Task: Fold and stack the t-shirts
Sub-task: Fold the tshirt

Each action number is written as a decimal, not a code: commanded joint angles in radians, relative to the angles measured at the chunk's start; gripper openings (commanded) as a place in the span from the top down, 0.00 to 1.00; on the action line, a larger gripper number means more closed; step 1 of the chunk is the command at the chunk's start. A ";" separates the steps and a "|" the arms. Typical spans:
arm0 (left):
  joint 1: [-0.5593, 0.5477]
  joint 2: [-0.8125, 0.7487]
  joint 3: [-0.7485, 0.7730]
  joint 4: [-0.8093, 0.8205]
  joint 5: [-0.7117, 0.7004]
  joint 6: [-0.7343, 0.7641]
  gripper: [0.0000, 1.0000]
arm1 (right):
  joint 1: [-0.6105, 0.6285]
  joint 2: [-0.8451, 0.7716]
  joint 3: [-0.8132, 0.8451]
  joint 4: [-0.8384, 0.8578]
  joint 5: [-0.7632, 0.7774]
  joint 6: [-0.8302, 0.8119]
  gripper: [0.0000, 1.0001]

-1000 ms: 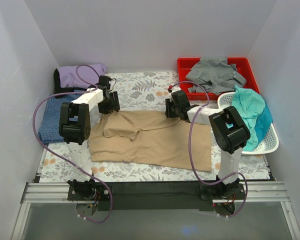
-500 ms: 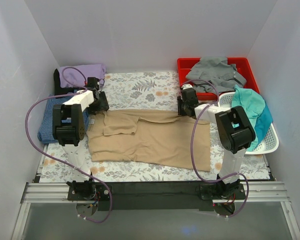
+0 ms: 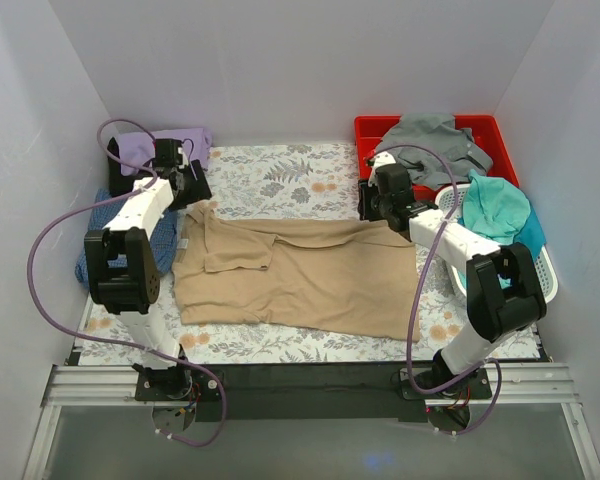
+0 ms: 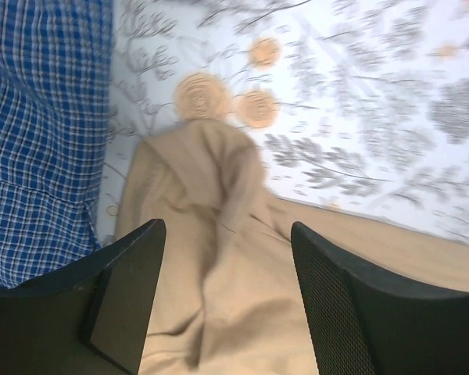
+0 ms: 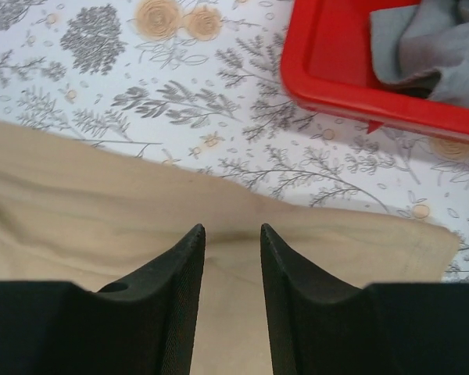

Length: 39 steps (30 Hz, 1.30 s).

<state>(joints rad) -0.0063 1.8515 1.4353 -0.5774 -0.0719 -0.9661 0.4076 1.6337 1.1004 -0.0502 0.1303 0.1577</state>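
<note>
The tan t-shirt lies spread across the middle of the table, with one sleeve folded in on its left part. My left gripper hovers over its far left corner, jaws part open, nothing between them. My right gripper is over the far right edge of the same shirt. Its fingers stand apart with only cloth below them. A lavender shirt and a blue checked shirt lie at the far left. A grey shirt and a teal shirt are at the right.
The grey shirt sits in a red bin at the back right, its corner close to my right gripper. The teal shirt hangs over a white basket at the right edge. A floral cloth covers the table. White walls enclose three sides.
Both arms swung outward and farther back, the left to the shirt's far left corner, the right to its far right edge. The tan shirt's far edge now lies wider and flatter.
</note>
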 commanded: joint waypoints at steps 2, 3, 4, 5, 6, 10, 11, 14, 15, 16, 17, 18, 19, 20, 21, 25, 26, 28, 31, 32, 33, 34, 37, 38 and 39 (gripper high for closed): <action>0.002 -0.104 0.028 0.024 0.220 -0.003 0.36 | 0.014 0.008 -0.059 -0.028 -0.086 0.029 0.59; 0.002 -0.098 0.024 0.027 0.251 -0.011 0.36 | 0.016 0.018 -0.063 -0.028 -0.099 0.037 0.59; 0.002 -0.088 0.020 0.027 0.277 -0.017 0.36 | 0.016 0.025 -0.071 -0.027 -0.104 0.042 0.59; 0.002 -0.078 0.014 0.027 0.296 -0.025 0.36 | 0.016 0.031 -0.071 -0.028 -0.109 0.046 0.59; 0.002 -0.058 -0.001 0.030 0.341 -0.026 0.36 | 0.016 0.041 -0.073 -0.028 -0.113 0.051 0.59; 0.002 -0.015 -0.042 0.085 0.399 -0.042 0.37 | 0.017 0.078 -0.073 -0.016 -0.097 0.045 0.59; 0.002 -0.005 -0.045 0.096 0.408 -0.043 0.37 | 0.017 0.087 -0.065 -0.016 -0.095 0.043 0.59; 0.002 0.037 -0.046 0.108 0.403 -0.043 0.38 | 0.016 0.121 -0.057 -0.019 -0.103 0.045 0.59; 0.002 0.046 -0.044 0.109 0.397 -0.042 0.38 | 0.017 0.133 -0.057 -0.020 -0.104 0.046 0.59; 0.002 0.067 -0.042 0.111 0.376 -0.039 0.38 | 0.017 0.140 -0.057 -0.025 -0.100 0.048 0.59; 0.002 0.074 -0.041 0.108 0.363 -0.034 0.38 | 0.017 0.144 -0.057 -0.033 -0.090 0.055 0.59; 0.002 0.081 -0.042 0.109 0.350 -0.033 0.38 | 0.019 0.147 -0.062 -0.036 -0.065 0.059 0.59; 0.002 0.089 -0.041 0.108 0.339 -0.031 0.38 | 0.017 0.150 -0.062 -0.042 -0.049 0.062 0.59; 0.002 0.101 -0.044 0.108 0.301 -0.028 0.38 | 0.017 0.149 -0.059 -0.086 -0.032 0.066 0.59; 0.002 0.106 -0.045 0.108 0.279 -0.028 0.38 | 0.017 0.143 -0.062 -0.097 0.001 0.068 0.60; 0.038 0.141 -0.023 0.105 0.227 -0.025 0.38 | 0.017 0.115 -0.112 -0.169 0.046 0.082 0.60; 0.045 0.153 -0.004 0.103 0.227 -0.028 0.38 | 0.017 0.109 -0.123 -0.190 0.052 0.085 0.60; 0.060 0.169 0.019 0.100 0.239 -0.029 0.38 | 0.017 0.084 -0.161 -0.211 0.058 0.094 0.61; 0.062 0.190 0.056 0.099 0.247 -0.026 0.38 | 0.017 0.035 -0.209 -0.229 0.066 0.105 0.61; 0.065 0.195 0.060 0.100 0.248 -0.026 0.38 | 0.019 0.023 -0.230 -0.235 0.081 0.105 0.61; 0.065 0.202 0.063 0.099 0.256 -0.026 0.38 | 0.017 0.005 -0.238 -0.252 0.109 0.106 0.62; 0.065 0.207 0.063 0.096 0.261 -0.026 0.38 | 0.017 -0.003 -0.243 -0.261 0.121 0.105 0.62; 0.065 0.204 0.056 0.097 0.300 -0.028 0.38 | 0.017 -0.043 -0.254 -0.257 0.138 0.112 0.62; 0.065 0.201 0.050 0.099 0.314 -0.032 0.38 | 0.017 -0.054 -0.251 -0.248 0.134 0.111 0.62; 0.065 0.195 0.045 0.103 0.331 -0.034 0.38 | 0.017 -0.069 -0.228 -0.244 0.126 0.111 0.62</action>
<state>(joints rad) 0.0444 2.0518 1.4738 -0.4919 0.2436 -1.0077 0.4278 1.6073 0.8688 -0.2169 0.2058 0.2611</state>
